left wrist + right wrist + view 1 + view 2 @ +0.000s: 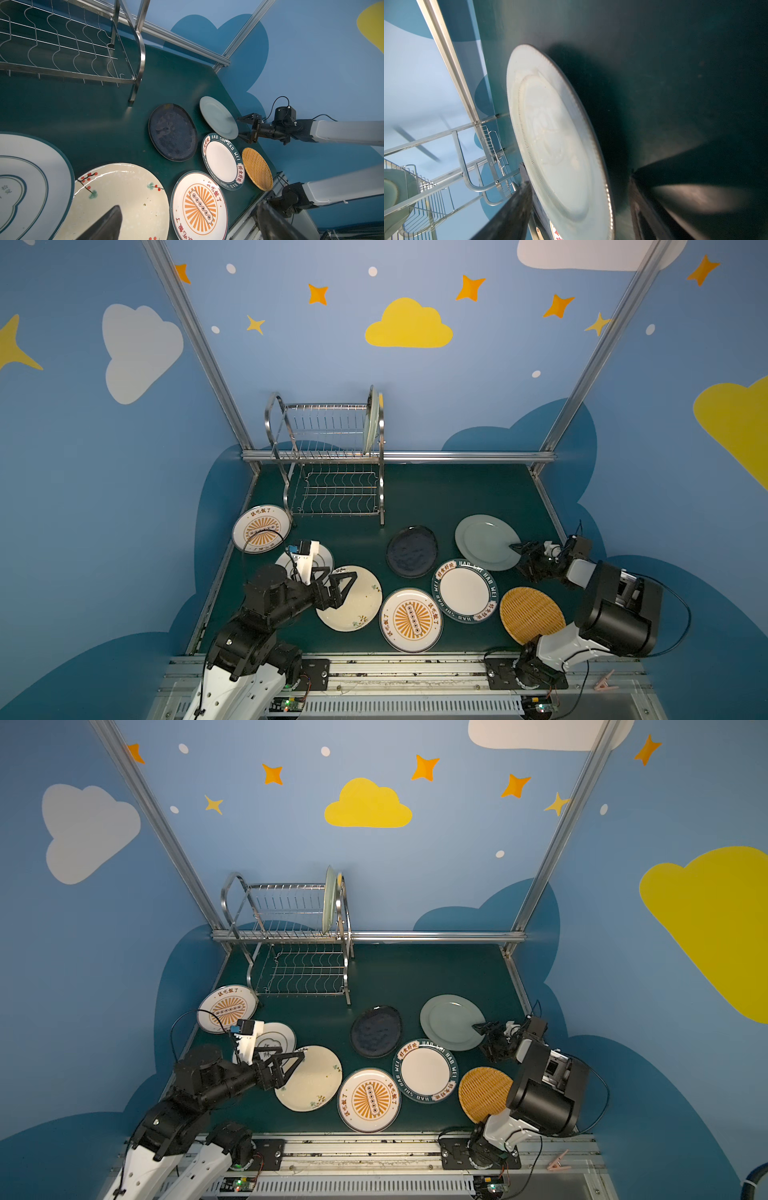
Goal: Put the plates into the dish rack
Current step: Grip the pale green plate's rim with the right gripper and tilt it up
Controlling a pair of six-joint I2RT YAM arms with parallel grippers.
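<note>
The dish rack [291, 456] stands at the back left with one pale green plate [371, 418] upright in its upper tier. Lying flat on the table are two sunburst plates [261, 529] [411, 620], a cloud-emblem plate [324, 556] partly hidden by my left wrist, a cream floral plate [353, 605], a black plate [411, 551], a teal-rimmed plate [465, 591] and a yellow woven plate [530, 614]. My left gripper [343, 572] [189, 204] hovers open over the floral plate. My right gripper [519, 548] [579, 178] is open, its jaws astride the near rim of a second pale green plate [484, 541] [550, 135].
Aluminium frame posts [582, 377] and a back rail [457, 456] border the green table [457, 497]. A metal rail [395, 668] runs along the front edge between the arm bases. A pink clip [604, 680] lies at the front right.
</note>
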